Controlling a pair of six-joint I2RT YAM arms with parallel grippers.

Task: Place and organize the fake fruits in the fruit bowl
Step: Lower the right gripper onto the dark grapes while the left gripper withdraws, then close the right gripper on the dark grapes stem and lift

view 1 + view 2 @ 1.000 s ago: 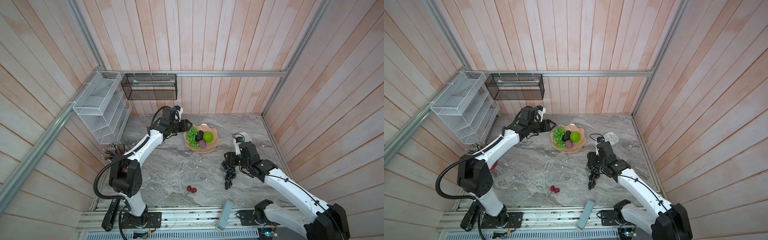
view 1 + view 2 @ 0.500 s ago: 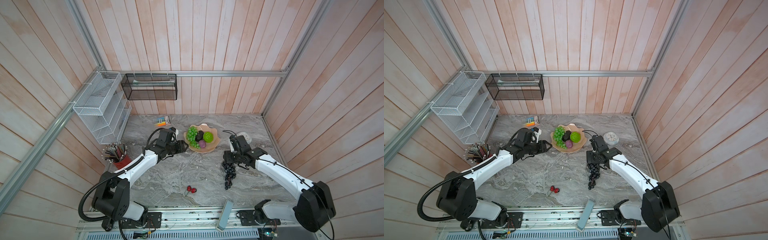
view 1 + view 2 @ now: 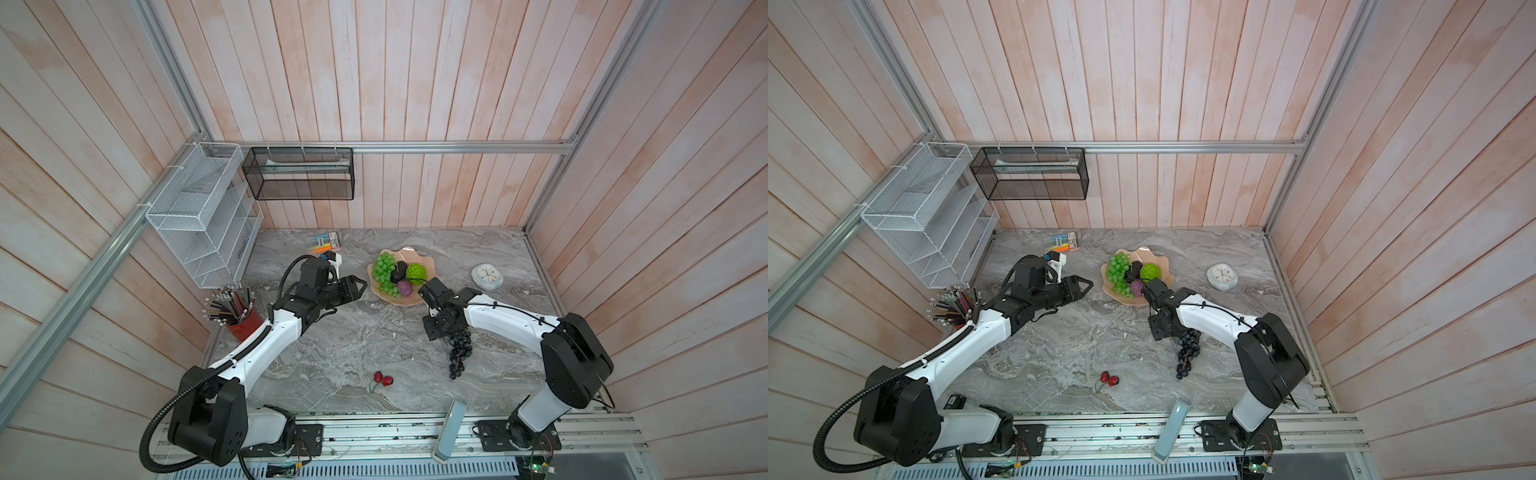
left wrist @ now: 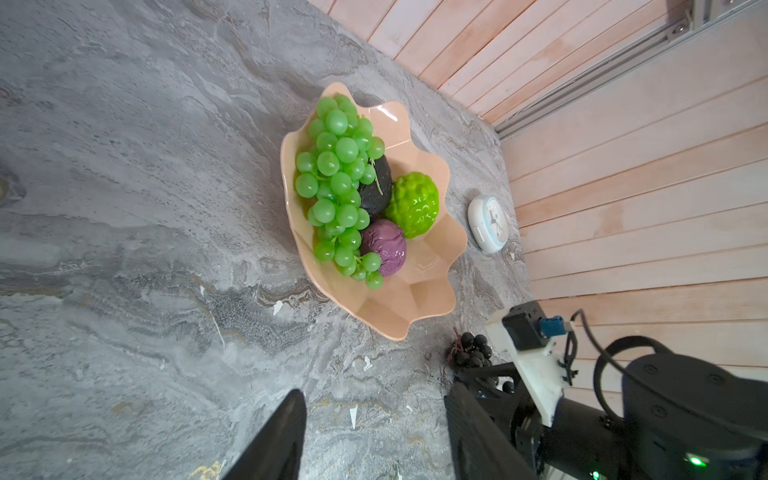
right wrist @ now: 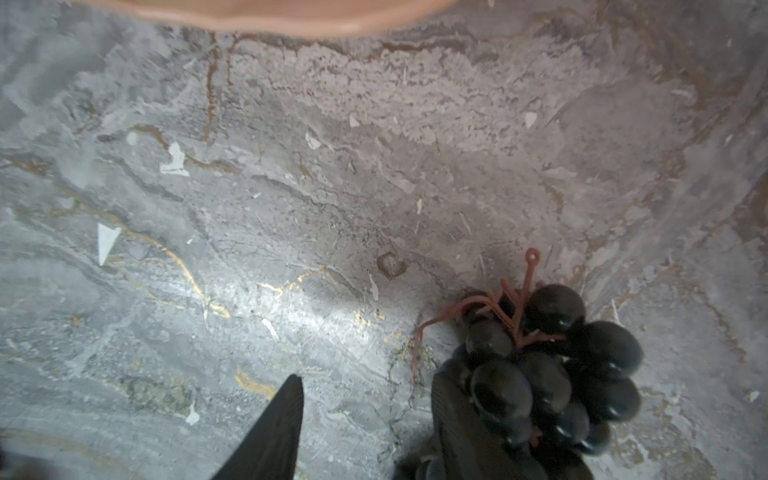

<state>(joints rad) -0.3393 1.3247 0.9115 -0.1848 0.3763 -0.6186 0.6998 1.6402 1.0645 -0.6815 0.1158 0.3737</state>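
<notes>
On the grey marble tabletop [image 3: 332, 353], the peach-pink fruit bowl [image 3: 411, 300] holds four fake fruits [image 3: 397, 276], the left gripper [image 4: 372, 399] beside it is spread and empty, the right gripper [image 5: 368, 378] is spread too, the dark purple grape bunch [image 5: 552, 365] against one finger [image 5: 451, 411], and the red cherry pair [image 3: 383, 379] lies apart.

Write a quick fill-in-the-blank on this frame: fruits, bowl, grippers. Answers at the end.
1. The fruit bowl holds ____ fruits.
2. The red cherry pair lies on the ____, outside the bowl.
3. The dark purple grape bunch lies right by the fingers of the ____.
4. The left gripper is open and holds ____.
Missing words: four; table; right gripper; nothing.
</notes>
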